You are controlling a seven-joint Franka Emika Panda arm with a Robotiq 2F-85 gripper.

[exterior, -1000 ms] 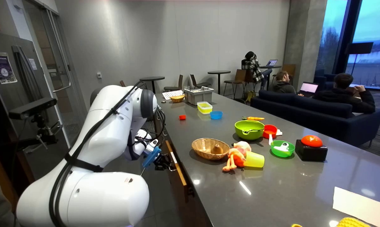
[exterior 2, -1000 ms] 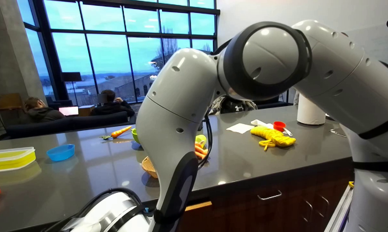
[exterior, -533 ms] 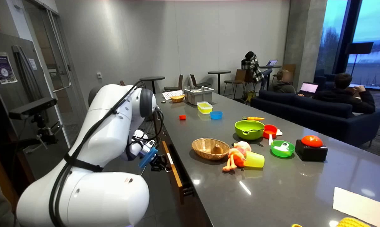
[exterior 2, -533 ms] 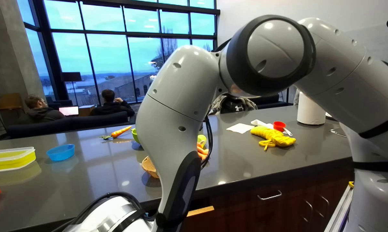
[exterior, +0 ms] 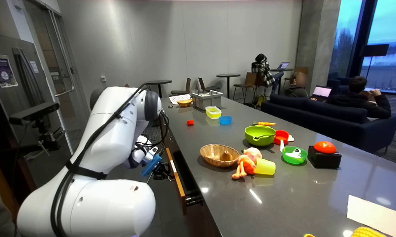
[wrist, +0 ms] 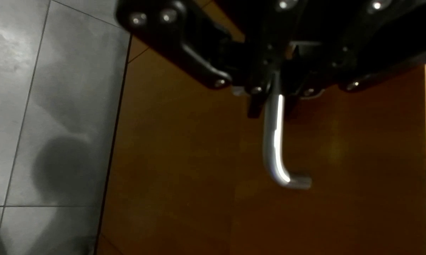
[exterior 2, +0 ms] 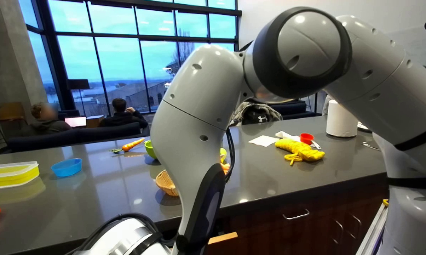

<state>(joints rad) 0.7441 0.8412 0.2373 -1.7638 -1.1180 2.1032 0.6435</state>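
Black jaws grip a bent silver metal handle [wrist: 274,141] on a brown wooden panel [wrist: 199,159]; grey tiled floor [wrist: 68,99] lies left.

arm [exterior 2: 195,113]: arched high, bent downward | wrist [exterior: 141,150]: low, tilted | hand [wrist: 272,97]: clamped

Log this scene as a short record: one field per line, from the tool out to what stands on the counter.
Tool: shut on the handle
Handle: shiny metal bar on the front of the drawer
Drawer: open; contents cannot be made out
Counter: dark grey, glossy
Basket: wicker, holding what looks like a pear
Plush: orange, next to the basket
Cup: yellow, on its side by the plush
Button: red dome on a black box
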